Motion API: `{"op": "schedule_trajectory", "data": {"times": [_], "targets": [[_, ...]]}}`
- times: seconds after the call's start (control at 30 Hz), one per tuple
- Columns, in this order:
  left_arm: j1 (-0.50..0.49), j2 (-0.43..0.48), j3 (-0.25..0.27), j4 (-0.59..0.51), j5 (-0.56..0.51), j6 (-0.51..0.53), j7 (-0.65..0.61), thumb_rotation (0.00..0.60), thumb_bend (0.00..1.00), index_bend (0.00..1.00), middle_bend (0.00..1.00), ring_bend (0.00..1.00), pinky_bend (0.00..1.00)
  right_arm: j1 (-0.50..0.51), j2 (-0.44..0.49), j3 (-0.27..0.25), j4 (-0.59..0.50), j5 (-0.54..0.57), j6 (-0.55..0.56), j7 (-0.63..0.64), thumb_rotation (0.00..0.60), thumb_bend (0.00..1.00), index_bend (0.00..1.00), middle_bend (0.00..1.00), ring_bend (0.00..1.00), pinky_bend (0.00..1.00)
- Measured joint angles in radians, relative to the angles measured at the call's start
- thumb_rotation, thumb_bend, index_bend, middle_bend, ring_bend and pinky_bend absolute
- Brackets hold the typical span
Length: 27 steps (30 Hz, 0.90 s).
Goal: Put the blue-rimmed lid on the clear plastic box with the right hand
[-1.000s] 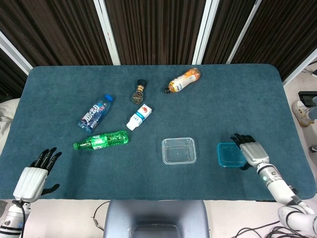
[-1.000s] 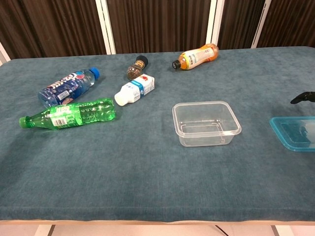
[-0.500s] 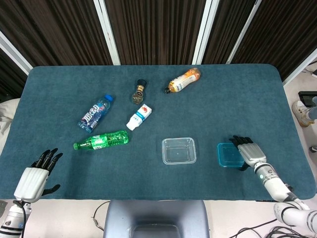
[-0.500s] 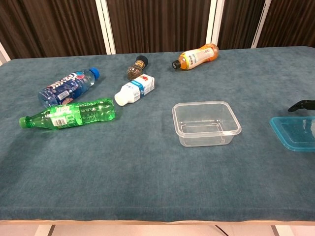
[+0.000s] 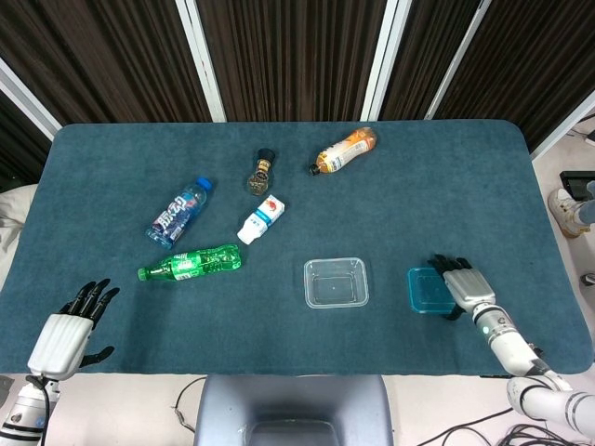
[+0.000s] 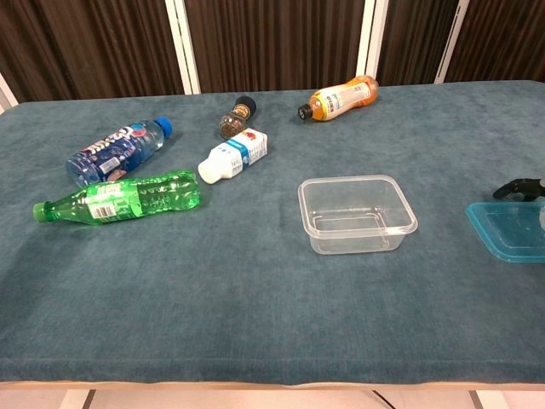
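Observation:
The clear plastic box (image 5: 336, 282) (image 6: 356, 213) stands empty near the table's front middle. To its right the blue-rimmed lid (image 5: 426, 291) (image 6: 506, 230) lies flat on the cloth. My right hand (image 5: 462, 285) hangs at the lid's right edge, fingers stretched out over that side, and holds nothing that I can see. In the chest view only its dark fingertips (image 6: 520, 186) show, just behind the lid. My left hand (image 5: 67, 329) stays at the front left corner with its fingers spread and empty.
On the left half lie a green bottle (image 5: 191, 263), a blue-labelled water bottle (image 5: 178, 212), a small milk carton (image 5: 261, 219) and a dark pepper grinder (image 5: 262, 170), and at the back middle an orange bottle (image 5: 345, 150). The blue cloth table (image 5: 418, 195) ends well right of the lid.
My right hand has moved slightly lower over the lid's right side. The lid, the box and my left hand have not moved.

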<state>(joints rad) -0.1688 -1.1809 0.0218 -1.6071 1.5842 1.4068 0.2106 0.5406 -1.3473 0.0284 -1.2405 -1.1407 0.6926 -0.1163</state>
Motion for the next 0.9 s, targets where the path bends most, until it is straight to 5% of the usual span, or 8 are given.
{"op": "schedule_trajectory", "data": {"times": [0.1,0.3,0.6,0.9], "targets": [[0.0,0.0,0.001,0.0,0.0,0.0,0.001,0.6,0.43,0.15,0.06,0.08,0.4,-0.007,-0.007,0.002,0.006,-0.013,0.021,0.016,0.6,0.09,0.12,0.32,0.5,0.44],[0.0,0.0,0.002,0.0,0.002,-0.001,0.004,0.6,0.43,0.15,0.06,0.08,0.4,-0.022,-0.013,0.007,0.017,-0.049,0.061,0.06,0.6,0.14,0.31,0.49,0.66,0.6],[-0.001,-0.001,0.003,-0.002,0.001,-0.006,0.009,0.6,0.43,0.15,0.06,0.08,0.4,-0.056,0.02,0.017,-0.033,-0.108,0.161,0.118,0.6,0.14,0.38,0.51,0.68,0.62],[-0.005,-0.004,0.005,-0.004,-0.001,-0.018,0.024,0.6,0.43,0.15,0.06,0.08,0.4,-0.12,0.084,0.023,-0.258,-0.22,0.388,0.11,0.6,0.15,0.38,0.51,0.68,0.61]]}}
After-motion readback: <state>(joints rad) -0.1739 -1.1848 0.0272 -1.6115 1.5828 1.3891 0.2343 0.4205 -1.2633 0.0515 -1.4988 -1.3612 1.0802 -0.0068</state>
